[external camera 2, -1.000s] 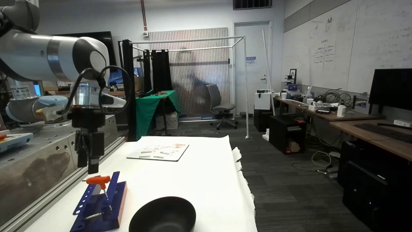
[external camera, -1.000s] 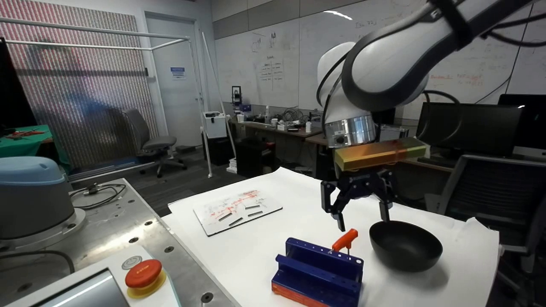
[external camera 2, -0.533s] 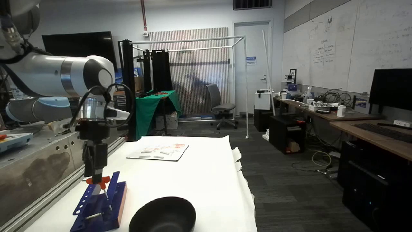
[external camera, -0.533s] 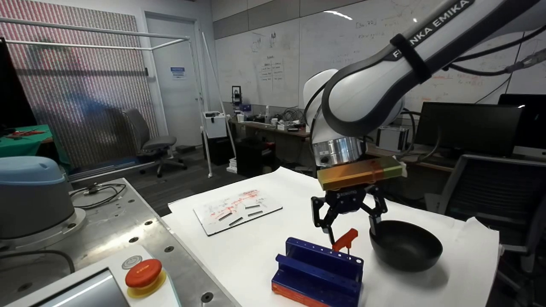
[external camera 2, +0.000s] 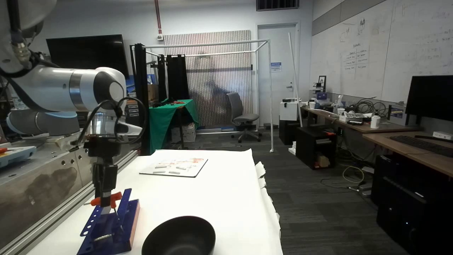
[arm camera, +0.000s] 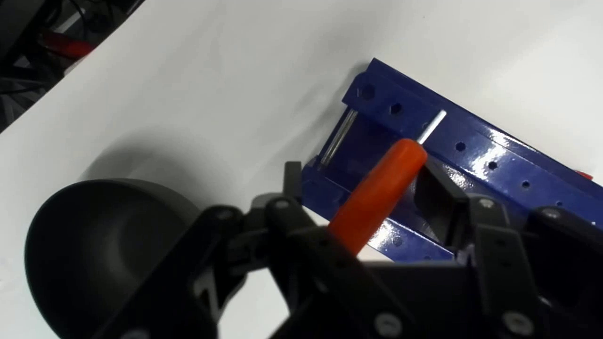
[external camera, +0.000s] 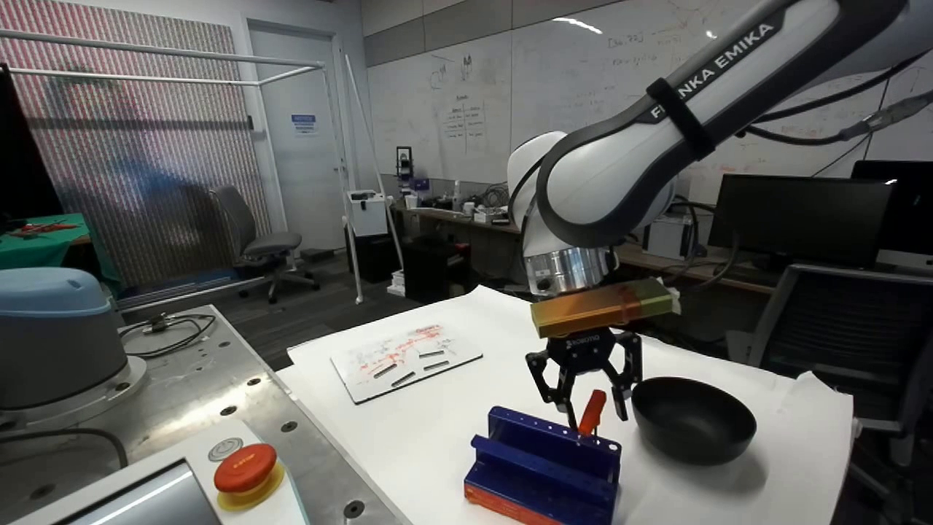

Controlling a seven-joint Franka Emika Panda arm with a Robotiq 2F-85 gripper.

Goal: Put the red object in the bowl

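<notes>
The red object point(external camera: 592, 413) is the orange-red handle of a small tool with a thin metal shaft. It stands in the blue ridged rack point(external camera: 543, 467) and also shows in an exterior view point(external camera 2: 116, 199) and in the wrist view point(arm camera: 377, 193). My gripper point(external camera: 597, 418) is lowered over it, pointing down. Its fingers are apart, one on each side of the handle. In the wrist view the right fingertip lies close to the handle's end, with a gap at the left finger point(arm camera: 363, 181). The black bowl point(external camera: 694, 423) sits beside the rack, also in the wrist view point(arm camera: 103, 249).
A whiteboard panel point(external camera: 408, 357) with several small dark strips lies farther along the white-covered table point(external camera: 503, 335). A red stop button point(external camera: 246, 468) sits on a metal bench beside the table. The bowl is close to the gripper's outer finger.
My gripper has come down around the red handle, moving left in an exterior view. Its fingers have closed partway. The handle has turned slightly. The bowl and rack have not moved.
</notes>
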